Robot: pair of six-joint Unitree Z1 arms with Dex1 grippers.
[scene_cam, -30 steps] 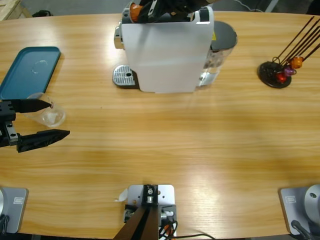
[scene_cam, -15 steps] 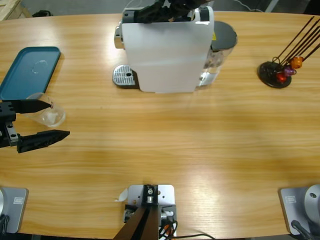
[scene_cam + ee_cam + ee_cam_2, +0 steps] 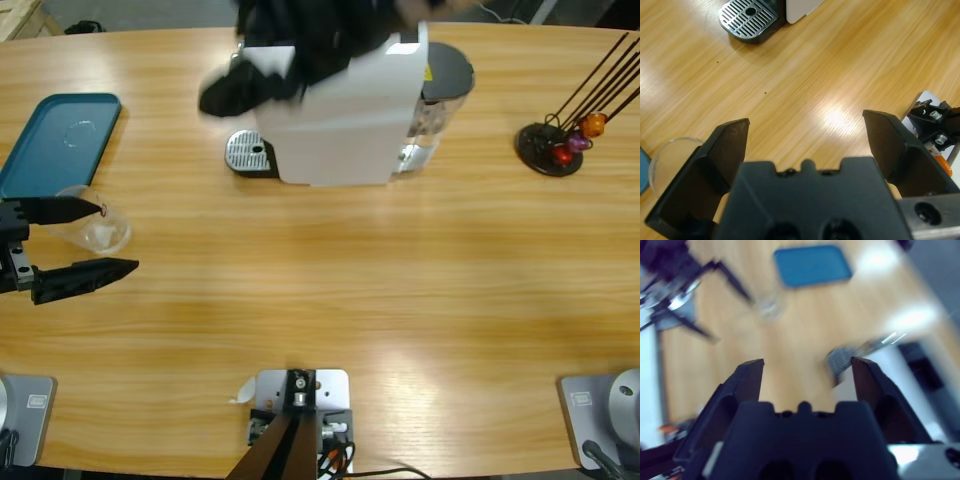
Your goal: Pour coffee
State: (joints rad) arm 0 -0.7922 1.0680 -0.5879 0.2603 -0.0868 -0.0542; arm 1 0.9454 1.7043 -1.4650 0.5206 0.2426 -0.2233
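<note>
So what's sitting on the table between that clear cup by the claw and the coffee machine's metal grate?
Nothing: in the high view only bare wood lies between the clear cup and the metal grate.

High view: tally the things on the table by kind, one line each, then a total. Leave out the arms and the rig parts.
Coffee machine: 1
Blue tray: 1
Clear cup: 1
Capsule stand: 1
Capsules on the stand: 3 visible
Total: 7
</note>
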